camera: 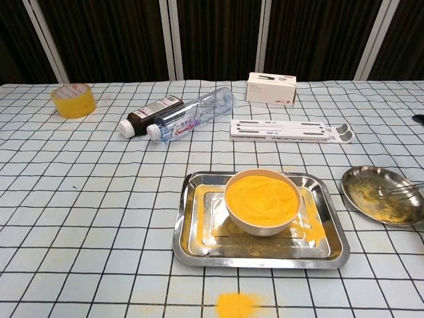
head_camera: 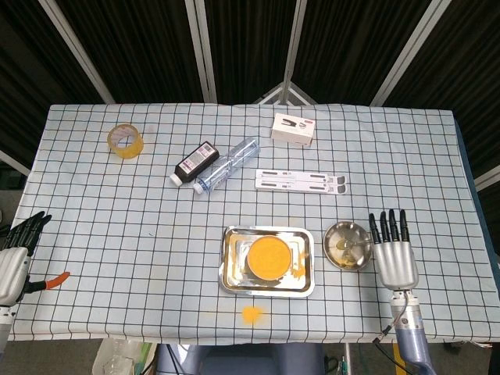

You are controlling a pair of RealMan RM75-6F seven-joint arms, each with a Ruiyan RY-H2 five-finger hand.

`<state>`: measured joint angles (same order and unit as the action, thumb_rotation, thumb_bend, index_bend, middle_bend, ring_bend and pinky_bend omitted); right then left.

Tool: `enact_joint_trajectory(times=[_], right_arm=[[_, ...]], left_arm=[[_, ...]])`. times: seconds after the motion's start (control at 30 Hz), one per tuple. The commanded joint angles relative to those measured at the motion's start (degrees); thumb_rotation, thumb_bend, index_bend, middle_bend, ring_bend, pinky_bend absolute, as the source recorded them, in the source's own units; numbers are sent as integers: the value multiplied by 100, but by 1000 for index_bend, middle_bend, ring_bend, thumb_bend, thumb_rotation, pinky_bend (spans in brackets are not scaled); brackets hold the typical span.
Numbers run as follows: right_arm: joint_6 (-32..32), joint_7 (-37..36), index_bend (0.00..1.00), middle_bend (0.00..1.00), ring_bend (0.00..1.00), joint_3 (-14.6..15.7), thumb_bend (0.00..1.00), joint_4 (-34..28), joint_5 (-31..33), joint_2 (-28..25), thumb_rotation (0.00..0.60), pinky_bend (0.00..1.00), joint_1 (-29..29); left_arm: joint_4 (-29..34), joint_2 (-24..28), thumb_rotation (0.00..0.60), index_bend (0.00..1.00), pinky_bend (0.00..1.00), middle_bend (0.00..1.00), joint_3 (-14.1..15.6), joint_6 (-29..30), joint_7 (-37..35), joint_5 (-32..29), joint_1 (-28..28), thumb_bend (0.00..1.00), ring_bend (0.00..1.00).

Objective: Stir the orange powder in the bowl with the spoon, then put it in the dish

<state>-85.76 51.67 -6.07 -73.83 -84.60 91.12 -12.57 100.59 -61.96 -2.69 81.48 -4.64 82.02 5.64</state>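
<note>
My right hand [head_camera: 396, 254] hangs flat over the near right part of the desk [head_camera: 117, 211], back up, its fingers [head_camera: 388, 225] straight and spread a little, with nothing in it; it sits just beside the round dish [head_camera: 348, 245], on the dish's right, and I see no contact between them. The spoon [camera: 397, 190] lies in that dish with its bowl end down among smears of orange dust and its handle running out over the right rim. The bowl [camera: 262, 201] heaped with orange powder [camera: 261, 196] stands inside the steel tray [camera: 188, 240] in front of me, and loose powder is scattered on the tray floor, thickest near its right side. A small orange spill [camera: 236, 305] sits on the checked cloth just before the tray's near edge. My left hand [head_camera: 16, 254] is at the far left edge of the desk, partly out of the head view, its dark fingers extended and held loosely apart; its thumb has an orange tip. Farther back lie a roll of yellow tape [head_camera: 125, 140], a dark bottle [head_camera: 194, 163] and a clear bottle [head_camera: 226, 164] side by side, a white folding stand [head_camera: 301, 182] and a small white box [head_camera: 293, 129].
</note>
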Motion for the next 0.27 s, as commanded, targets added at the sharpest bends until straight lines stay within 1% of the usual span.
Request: enact_joint_trajectory(times=[0.03,0.07,0.17,0.23,0.27], right_arm=[[-222,-896,15,61,0,213,509,-1022,-124,-1090,600,0,349],[-223,-1087,1,37,0,243,501,-1229,-66,-1309,600,0,428],[-229,-1617,0,9,0,330,478,-1648,26,-1753,600,0,604],[-304,-2545,0,2,0,477,468,-2030,-60,-2145,600,0,794],[-321,-2815,0,0,0,537,463,-2107,-120,-2273,600,0,842]], left_arm=[[-52,-25,600,0,0,0,6,38,75,38,-5,5,0],[-67,-36,600,0,0,0,7,52,95,50,-7,5,0],[-109,-55,600,0,0,0,17,85,164,90,-12,4,0],[-153,-75,600,0,0,0,33,128,271,150,-19,3,0],[-168,-86,600,0,0,0,39,148,313,174,-23,3,0]])
